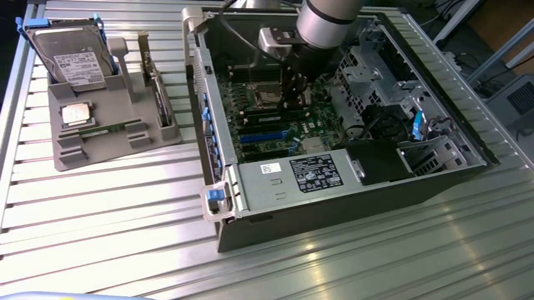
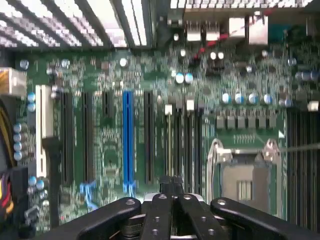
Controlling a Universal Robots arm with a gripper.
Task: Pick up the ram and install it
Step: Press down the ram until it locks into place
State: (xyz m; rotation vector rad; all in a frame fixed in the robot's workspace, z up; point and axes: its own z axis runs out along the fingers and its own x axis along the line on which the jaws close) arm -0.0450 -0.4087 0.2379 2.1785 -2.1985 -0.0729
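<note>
- While the arm (image 1: 329,22) reaches down from the upper part of the exterior view into the open computer case (image 1: 334,206), its gripper (image 1: 294,94) hangs just above the motherboard (image 1: 267,134), close to the processor socket (image 1: 269,97).
- A ram (image 1: 109,130), a thin green stick, lies flat in a slot of the grey holder tray (image 1: 100,153) on the exterior view's left, well apart from the gripper and outside the case.
- On the same tray, the silver processor chip (image 1: 75,115) lies just beside the ram, and the hard drive (image 1: 74,59) with the white label stands upright behind it.
- The forearm is steeply tilted, and the wrist points nearly straight down to the board.
- In the wrist view, the black fingers (image 2: 159,212) of the gripper (image 2: 172,187) are pressed together, closed, and I cannot see anything held between them.
- Beyond the fingertips stand long black slots (image 2: 180,145) of the motherboard (image 2: 110,150), with a blue slot (image 2: 128,140) to one side and the metal processor socket (image 2: 243,172) to the other.
- Whether the tips touch the board, I cannot tell.
</note>
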